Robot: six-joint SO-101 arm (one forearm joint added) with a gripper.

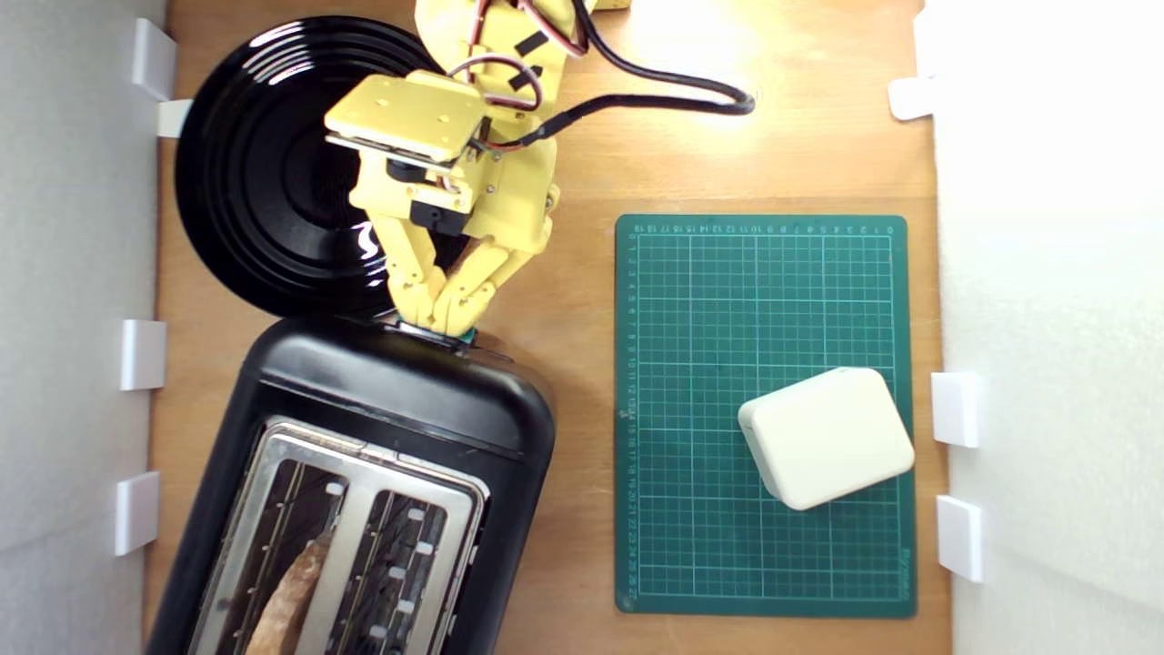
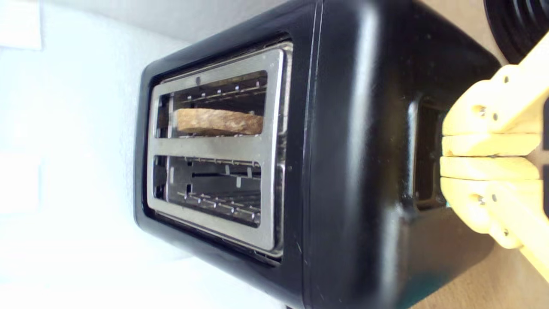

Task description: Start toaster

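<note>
hand: yellow plastic two-finger hand (image 1: 443, 325) of the arm, tips pressed together with nothing between them, set at the end wall of the toaster where the lever slot is; same closed tips in the wrist view (image 2: 446, 156)
toaster: large glossy black two-slot toaster with rounded corners and a silver metal top plate (image 1: 364, 473), on the wooden worktop (image 1: 582, 164) at the exterior view's lower left, running off the lower edge
lever: small teal-green lever (image 1: 467, 337), only a sliver visible just beside the fingertips; cannot tell if tips sit on top of it or next to it
bread: brown toast slice (image 2: 218, 121) in one slot, riding high, so judged not yet latched down; other slot empty
risk 1: closed tips may slide off the small lever as they push, glossy rounded wall gives no catch
risk 2: off-centre push may shove or rotate the toaster instead of sinking the lever
risk 3: push too short, carriage may not latch
plate: round glossy black ridged plate (image 1: 264, 173), touching or just beside the toaster end, under the arm; crowds the approach
mat: green gridded cutting mat (image 1: 764, 409), well apart on the exterior view's right, no obstruction
box: cream rounded-corner box (image 1: 826, 437) on the mat, not in the way
cable: black cable (image 1: 673, 86) looping behind the arm, could drag
</note>
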